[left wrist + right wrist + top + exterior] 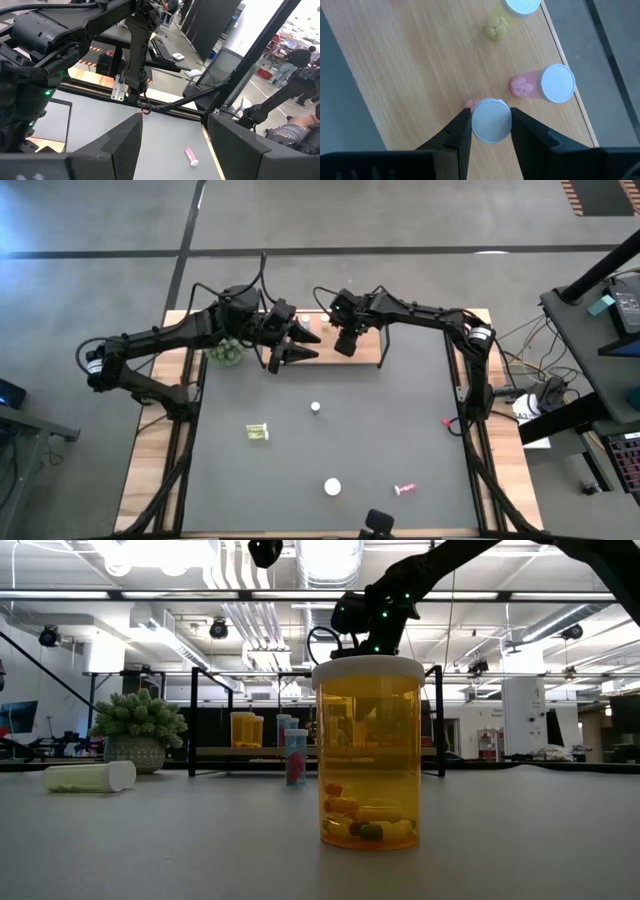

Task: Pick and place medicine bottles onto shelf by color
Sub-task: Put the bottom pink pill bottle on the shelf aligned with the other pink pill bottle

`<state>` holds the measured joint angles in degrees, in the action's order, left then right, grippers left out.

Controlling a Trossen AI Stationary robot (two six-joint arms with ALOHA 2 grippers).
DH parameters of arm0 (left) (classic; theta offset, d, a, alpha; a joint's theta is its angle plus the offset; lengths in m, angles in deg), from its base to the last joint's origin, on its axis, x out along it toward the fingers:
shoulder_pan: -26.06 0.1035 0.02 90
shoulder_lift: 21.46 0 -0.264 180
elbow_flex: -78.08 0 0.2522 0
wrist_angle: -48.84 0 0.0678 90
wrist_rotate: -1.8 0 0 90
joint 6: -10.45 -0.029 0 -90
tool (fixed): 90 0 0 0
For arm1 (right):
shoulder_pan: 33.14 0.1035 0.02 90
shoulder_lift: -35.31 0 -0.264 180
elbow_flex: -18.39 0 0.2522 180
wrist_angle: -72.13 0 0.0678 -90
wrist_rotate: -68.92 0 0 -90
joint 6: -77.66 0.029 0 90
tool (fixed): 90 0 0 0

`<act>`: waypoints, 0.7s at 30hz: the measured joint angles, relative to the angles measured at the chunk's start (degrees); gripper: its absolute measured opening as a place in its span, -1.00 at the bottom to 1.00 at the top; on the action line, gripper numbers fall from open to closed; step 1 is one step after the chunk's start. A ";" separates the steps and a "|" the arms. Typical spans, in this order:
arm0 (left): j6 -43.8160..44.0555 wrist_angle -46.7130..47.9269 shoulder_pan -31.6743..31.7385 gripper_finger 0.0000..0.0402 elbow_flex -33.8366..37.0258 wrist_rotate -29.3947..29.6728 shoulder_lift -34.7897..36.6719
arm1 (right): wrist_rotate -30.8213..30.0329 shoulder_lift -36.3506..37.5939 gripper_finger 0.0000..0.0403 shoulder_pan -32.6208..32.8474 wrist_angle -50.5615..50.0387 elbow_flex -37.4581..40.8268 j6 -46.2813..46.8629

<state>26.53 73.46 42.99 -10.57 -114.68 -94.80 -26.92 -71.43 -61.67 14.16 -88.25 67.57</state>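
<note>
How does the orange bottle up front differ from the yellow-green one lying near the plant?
The orange bottle stands upright; the yellow-green bottle lies on its side. The orange bottle is clear amber, with loose pills showing at its bottom; the yellow-green bottle is pale, its contents not discernible. The orange bottle looks wider, though it is closer to the camera. Both have white caps and rest on the mat.

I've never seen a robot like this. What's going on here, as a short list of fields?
right claw: shut on pink bottle, over the shelf
left claw: open, empty, high up near the shelf
already on shelf: another pink bottle, yellow-green bottle
on mat: orange bottle, yellow-green bottle lying down, pink bottle lying down
</note>
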 joint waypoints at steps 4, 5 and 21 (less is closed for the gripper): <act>0.00 0.01 0.00 0.05 0.02 0.00 -0.02 | 0.00 0.00 -0.45 0.00 0.00 0.00 -0.02; 0.00 0.00 0.00 0.05 0.01 0.00 -0.02 | 0.00 0.00 -0.45 0.00 -0.02 0.01 -0.03; 0.00 0.10 0.00 0.05 0.02 0.00 -0.02 | 0.00 0.00 -0.18 0.00 -0.04 0.02 -0.83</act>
<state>26.53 73.55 42.99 -10.55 -114.68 -94.82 -26.92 -71.43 -61.67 14.12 -88.23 66.74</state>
